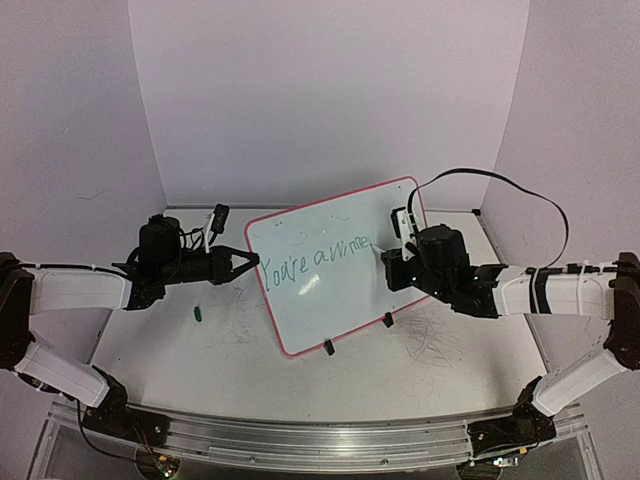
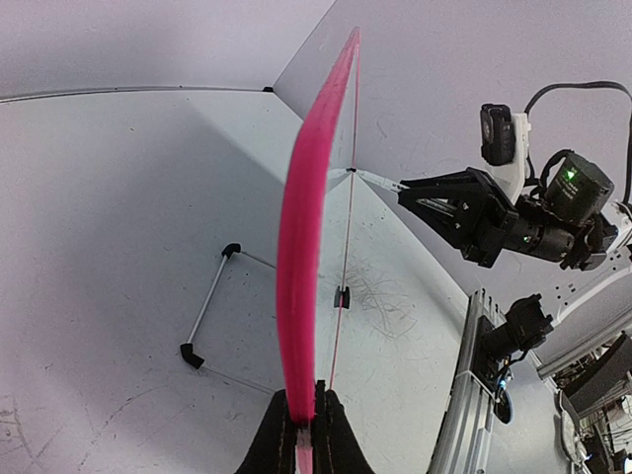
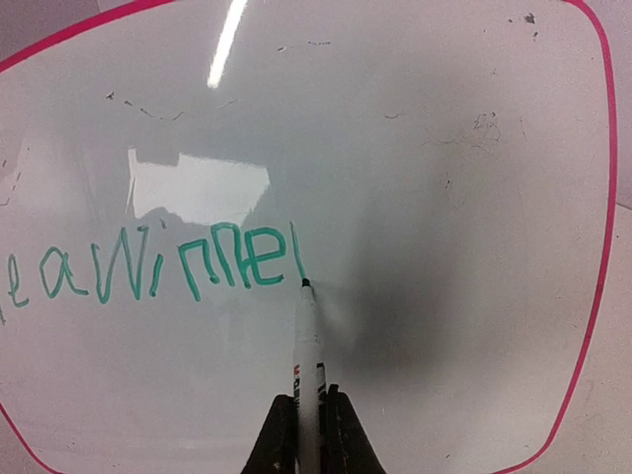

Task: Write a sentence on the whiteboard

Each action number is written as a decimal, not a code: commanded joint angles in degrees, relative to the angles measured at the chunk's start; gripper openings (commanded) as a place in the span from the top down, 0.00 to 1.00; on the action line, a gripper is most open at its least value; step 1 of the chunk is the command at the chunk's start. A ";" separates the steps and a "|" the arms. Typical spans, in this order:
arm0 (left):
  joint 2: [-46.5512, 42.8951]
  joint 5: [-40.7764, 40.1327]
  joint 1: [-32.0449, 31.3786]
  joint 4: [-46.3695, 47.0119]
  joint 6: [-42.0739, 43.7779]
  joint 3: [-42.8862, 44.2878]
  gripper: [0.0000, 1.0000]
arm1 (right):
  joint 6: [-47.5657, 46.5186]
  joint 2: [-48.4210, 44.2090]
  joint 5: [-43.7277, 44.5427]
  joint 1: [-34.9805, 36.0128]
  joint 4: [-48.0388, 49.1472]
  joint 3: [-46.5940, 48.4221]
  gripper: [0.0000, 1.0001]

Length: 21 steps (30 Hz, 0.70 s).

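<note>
Left arm (image 1: 75, 288) and right arm (image 1: 560, 292) stretched inward, wrists facing each other; left jaws, right jaws both clamped tight.

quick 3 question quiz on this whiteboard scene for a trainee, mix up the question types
1. True or false: the left fingers clamp the pink frame of the whiteboard.
2. Pick one: the right fingers hold A) an eraser, B) a marker, C) nothing.
3. Fill the gap: the sentence is written in ___ ink.

Key: 1 true; 2 B; 3 green.
</note>
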 commanded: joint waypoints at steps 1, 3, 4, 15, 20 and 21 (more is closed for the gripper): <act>-1.88 -0.28 0.36 -1.00 2.55 1.48 1.00 | -0.48 1.30 0.70 -0.31 2.04 3.50 1.00; -1.76 -0.14 0.36 -1.06 2.61 1.58 1.00 | -0.54 1.83 1.02 -0.32 2.27 4.05 1.00; -1.75 -0.07 0.36 -1.06 2.62 1.61 1.00 | -0.50 2.15 1.19 -0.36 2.34 4.29 1.00; -2.12 -0.51 0.36 -1.41 2.77 1.28 1.00 | 1.50 2.18 6.58 -0.48 1.91 5.98 1.00; -2.01 -1.05 0.36 -1.48 3.14 1.38 1.00 | -0.40 -5.60 1.41 -0.47 3.60 2.61 1.00; -1.93 -1.01 0.36 -1.53 3.22 1.47 1.00 | -0.82 -6.89 0.71 -0.56 3.58 1.83 1.00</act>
